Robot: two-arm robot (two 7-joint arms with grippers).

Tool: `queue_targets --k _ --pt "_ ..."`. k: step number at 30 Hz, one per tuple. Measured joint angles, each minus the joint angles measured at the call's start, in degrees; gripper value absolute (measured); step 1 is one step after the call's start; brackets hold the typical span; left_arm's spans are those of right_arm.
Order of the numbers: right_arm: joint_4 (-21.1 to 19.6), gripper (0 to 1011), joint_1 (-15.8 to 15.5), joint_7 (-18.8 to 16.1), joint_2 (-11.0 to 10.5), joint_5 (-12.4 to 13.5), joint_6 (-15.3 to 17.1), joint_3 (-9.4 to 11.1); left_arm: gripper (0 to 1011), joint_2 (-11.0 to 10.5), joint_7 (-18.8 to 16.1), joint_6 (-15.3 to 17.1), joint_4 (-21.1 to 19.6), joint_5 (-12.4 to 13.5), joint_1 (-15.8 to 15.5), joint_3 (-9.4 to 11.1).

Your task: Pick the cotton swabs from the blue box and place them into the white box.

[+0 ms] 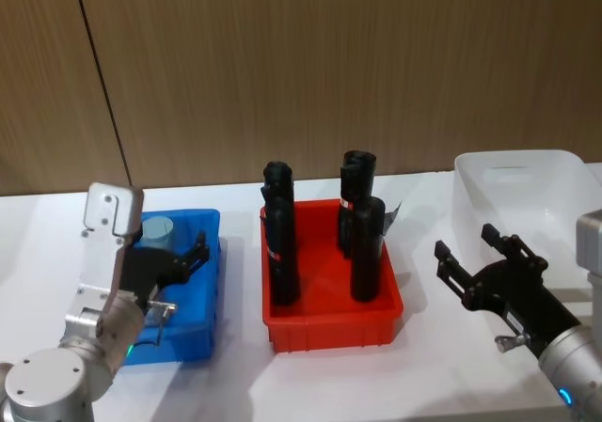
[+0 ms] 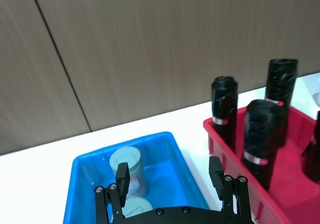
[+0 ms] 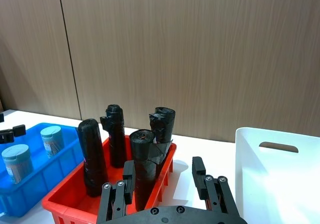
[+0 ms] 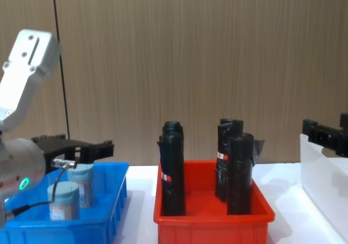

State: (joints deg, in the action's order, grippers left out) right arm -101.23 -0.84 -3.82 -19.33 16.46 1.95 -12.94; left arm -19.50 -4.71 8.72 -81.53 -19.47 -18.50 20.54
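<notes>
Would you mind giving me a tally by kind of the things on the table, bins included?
Cotton swab jars: 2
Black rolls: 4
Bins: 3 (blue bin, red bin, white bin)
Total: 9

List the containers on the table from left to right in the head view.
blue box → red bin → white box
</notes>
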Motion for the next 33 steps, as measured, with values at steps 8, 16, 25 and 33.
queue_targets --k 8,16,25,33 --pt "0.0 711 0.0 0.0 0.0 0.0 0.0 0.0 1004 0.2 0.6 1.0 3.8 -2.3 -1.1 -1.2" --pt "0.0 711 0.0 0.0 0.0 0.0 0.0 0.0 1004 0.5 1.7 2.0 7.5 -3.1 -2.4 -2.0" --pt "0.0 711 0.0 0.0 0.0 0.0 0.0 0.0 1004 1.1 3.2 2.5 11.6 -3.3 -4.3 -2.7" --pt "0.0 711 0.0 0.0 0.0 0.0 0.0 0.0 1004 1.6 4.5 2.6 14.7 -2.9 -5.9 -3.0"
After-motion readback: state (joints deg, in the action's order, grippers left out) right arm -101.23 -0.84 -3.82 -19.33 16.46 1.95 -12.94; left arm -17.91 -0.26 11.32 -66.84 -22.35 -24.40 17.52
